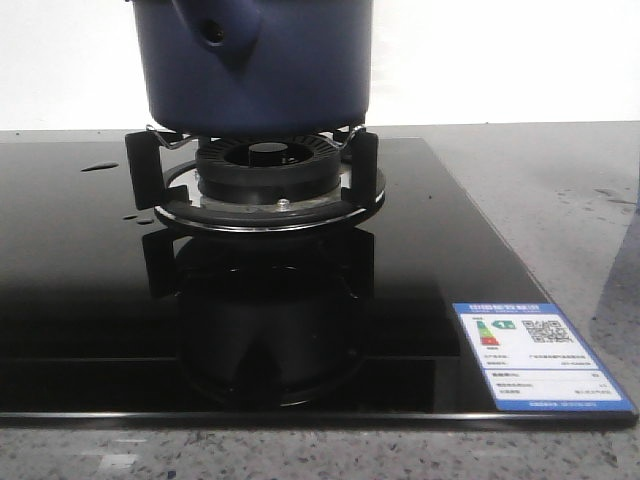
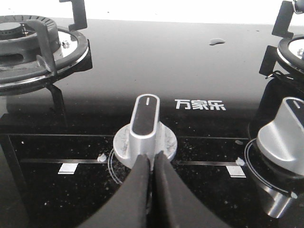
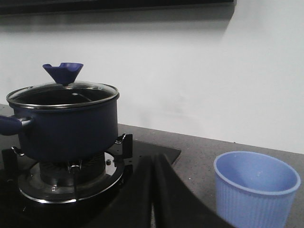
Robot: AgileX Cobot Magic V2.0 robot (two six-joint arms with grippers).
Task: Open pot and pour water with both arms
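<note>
I see pot (image 1: 255, 65) upright on burner (image 1: 268, 175), handle stub (image 1: 215, 25) pointing toward front camera, top cut off there. Glass lid (image 3: 61, 90) on, blue knob (image 3: 62, 72) up. Left gripper (image 2: 152, 164) clenched, empty, near stove dial (image 2: 145, 128). Right gripper (image 3: 153, 164) clenched, empty; ribbed cup (image 3: 255, 187) beside it.

Pot (image 1: 255, 65) seated on the burner stand (image 1: 265, 180), lid (image 3: 63, 89) on top — all on the cooktop (image 1: 90, 300), set in the counter (image 1: 540, 190). Cup (image 3: 255, 187) on the counter, off the cooktop's edge, apart from the pot. Label (image 1: 540, 355) at the cooktop's front right corner. Two knobs (image 2: 146, 128) side by side — a second burner (image 2: 33, 47) behind.
</note>
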